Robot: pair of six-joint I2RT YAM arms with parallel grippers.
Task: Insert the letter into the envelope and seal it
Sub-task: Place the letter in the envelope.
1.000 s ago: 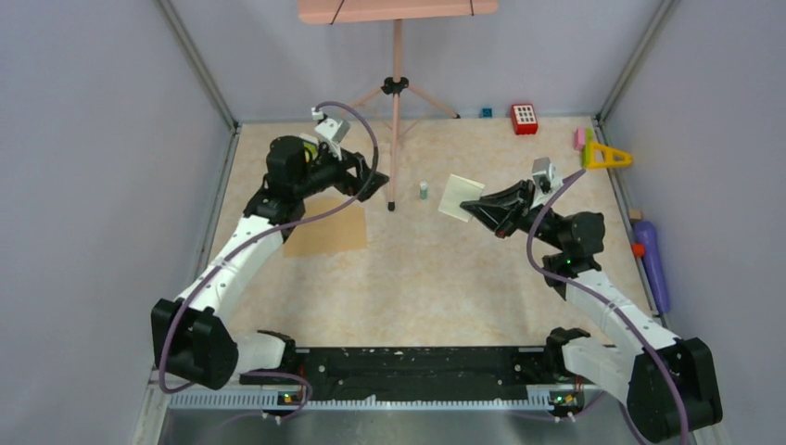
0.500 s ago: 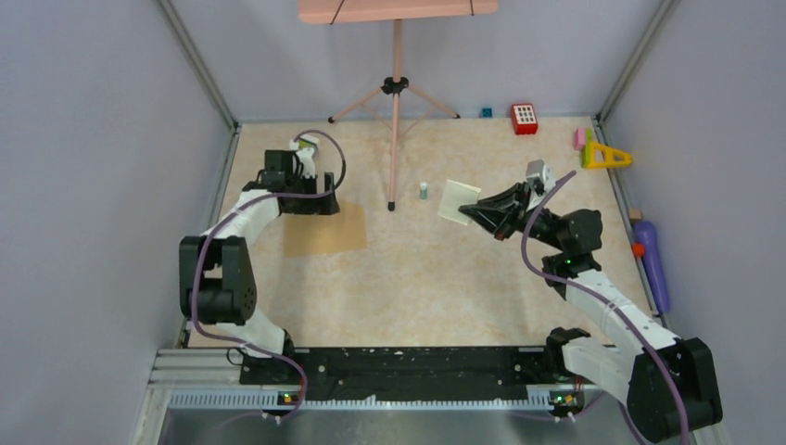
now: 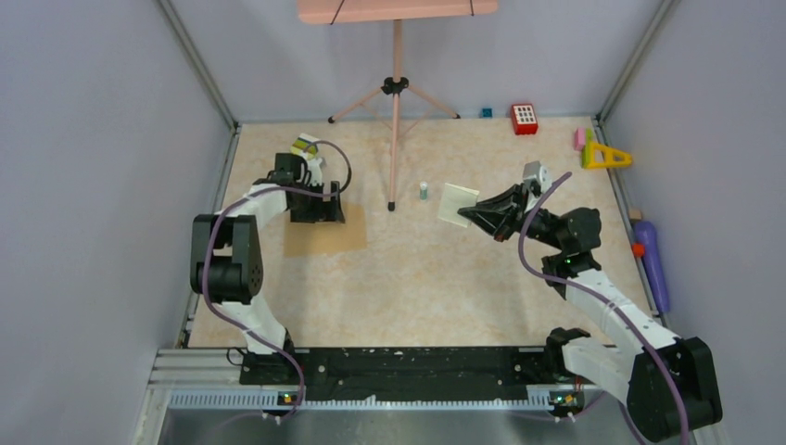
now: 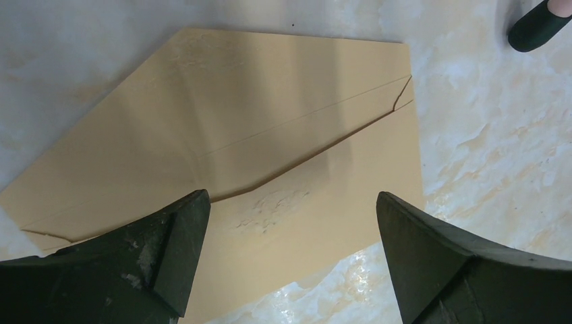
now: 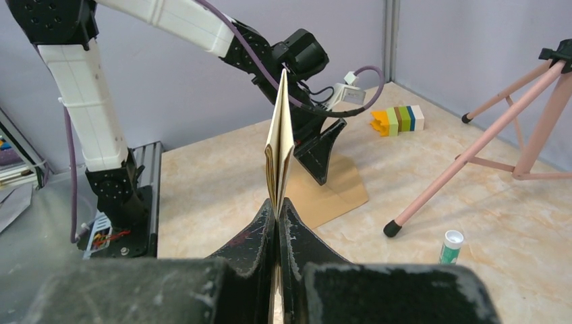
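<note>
Over the last second our left arm has folded back on itself and brought the left claw [image 4: 290, 202] down from a raised, reaching pose. It now hangs straight over the envelope [image 4: 270, 128], fingers spread as wide as they go and grasping nothing. The brown envelope lies flat on the worktop [image 3: 417, 278] directly beneath that claw, with a paper edge crossing its face in the gap between the two fingers. We cannot tell whether the fingertips touch the paper yet. The right claw [image 5: 278, 206] has barely shifted. It stays clenched on the lower edge of the letter [image 5: 280, 142], which stands upright above its fingers, off the worktop and well apart from the envelope. We read this as the left side getting set to pin the envelope or work its flap, so the letter can be carried across; nothing is inserted or sealed yet.
</note>
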